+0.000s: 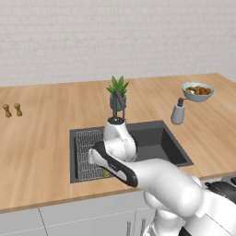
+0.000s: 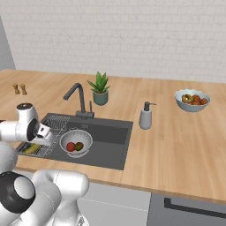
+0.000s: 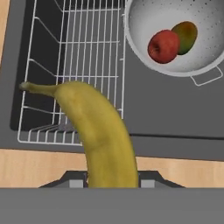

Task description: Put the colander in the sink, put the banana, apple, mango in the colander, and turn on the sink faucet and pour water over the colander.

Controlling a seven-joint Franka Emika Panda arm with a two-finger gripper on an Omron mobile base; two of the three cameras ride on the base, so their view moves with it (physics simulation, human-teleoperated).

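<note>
Left base view: the white arm hides much of the dark grey rectangular sink; right base view: the end effector hovers over the flat wire rack (left of the perforated silver-grey colander); hand view: it is clamped on the curved yellow banana; red apple and green-orange mango touch inside the colander.

Your arm is built of rounded, glossy white shells, with dark grey to black bands at the joints. Nearest the sink, a white cylindrical link wears a dark cap. A black-banded joint with a pale round cap sits at the elbow.
</note>
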